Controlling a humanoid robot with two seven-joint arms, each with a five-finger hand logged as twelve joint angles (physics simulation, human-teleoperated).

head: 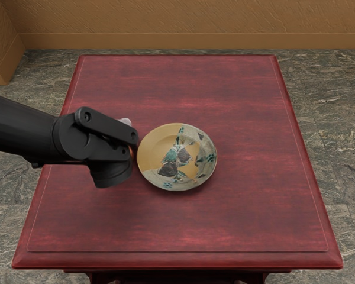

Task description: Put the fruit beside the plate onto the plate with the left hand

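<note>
Head view: left hand hovers low over the worktop, just left of the plate; fingers hidden, grip cannot be told.

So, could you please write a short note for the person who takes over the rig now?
Left hand: over the table, just left of the plate; its grip cannot be seen.
Right hand: not in view.
Fruit: mostly hidden by the hand; only an orange sliver at the plate's left edge, probably it.
Done: no fruit on the plate.
Left to do: lift fruit onto plate.
</note>
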